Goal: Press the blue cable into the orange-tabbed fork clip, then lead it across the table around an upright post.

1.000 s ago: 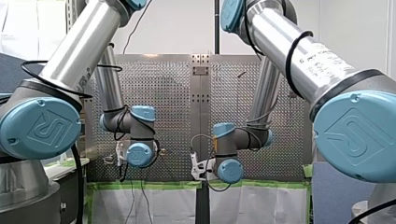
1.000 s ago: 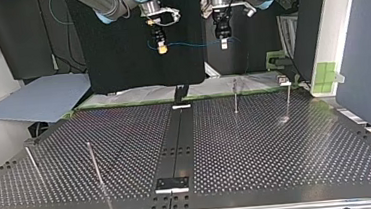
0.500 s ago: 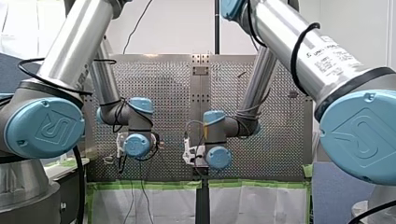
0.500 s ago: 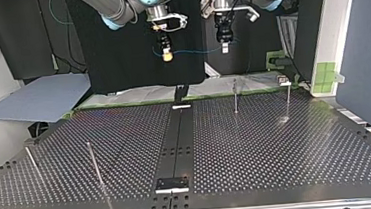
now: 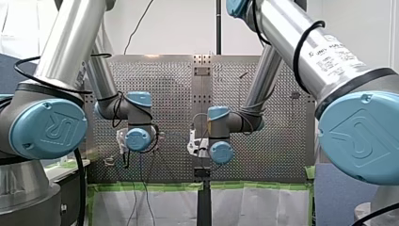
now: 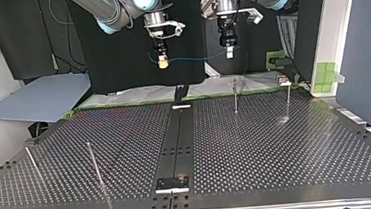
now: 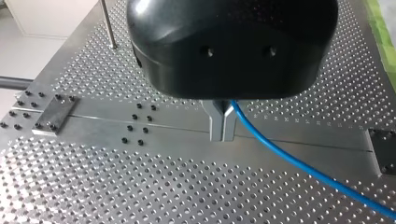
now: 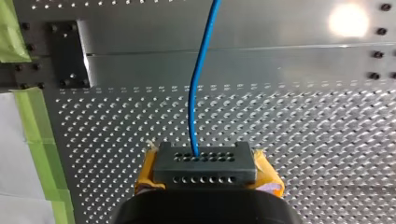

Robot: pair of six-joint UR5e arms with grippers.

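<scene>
Currently the blue cable (image 6: 195, 59) hangs in the air, strung between both grippers, high above the far edge of the perforated table (image 6: 277, 147) in the top view. My left gripper (image 7: 222, 122) has its metal fingers pinched together on the cable, which runs off to one side of it. My right gripper (image 8: 205, 161), yellow pads showing, is clamped on the cable too; the cable leaves it straight ahead. Upright posts (image 6: 235, 96) stand on the table, well apart from the cable.

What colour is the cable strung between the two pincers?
The cable is blue, clearest in the right wrist view.
</scene>
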